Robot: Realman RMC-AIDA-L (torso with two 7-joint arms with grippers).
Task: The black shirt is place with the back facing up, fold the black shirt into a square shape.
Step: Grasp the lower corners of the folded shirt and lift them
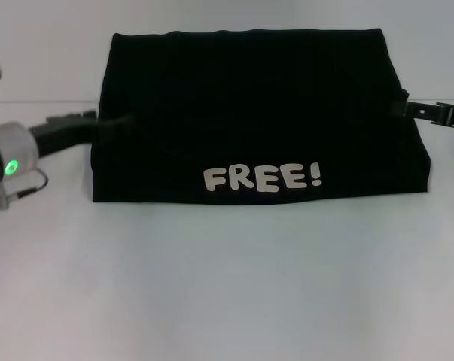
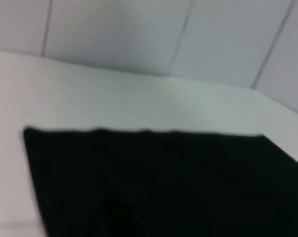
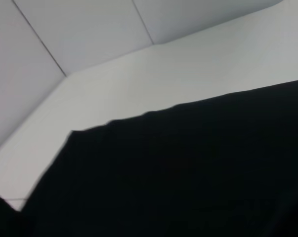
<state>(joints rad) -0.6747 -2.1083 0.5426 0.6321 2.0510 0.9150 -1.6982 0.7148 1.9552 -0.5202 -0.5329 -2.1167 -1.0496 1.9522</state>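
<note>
The black shirt (image 1: 249, 113) is spread wide across the middle of the white table (image 1: 227, 286), and its cream "FREE!" lettering (image 1: 262, 178) faces up near the front edge. My left gripper (image 1: 112, 122) reaches in from the left and is open over the shirt's left side edge. On the opposite side my right gripper (image 1: 399, 107) is open over the right side edge. The cloth lies flat below them and is widest near its front edge. Both wrist views show only black cloth (image 2: 163, 182) (image 3: 188, 173) close up with the table beyond; the fingers are hidden there.
The left arm's grey wrist with a green light (image 1: 12, 166) and a thin cable sits at the table's left edge. White panelled walls (image 2: 139, 34) close off the far side. Bare table runs in front of the shirt.
</note>
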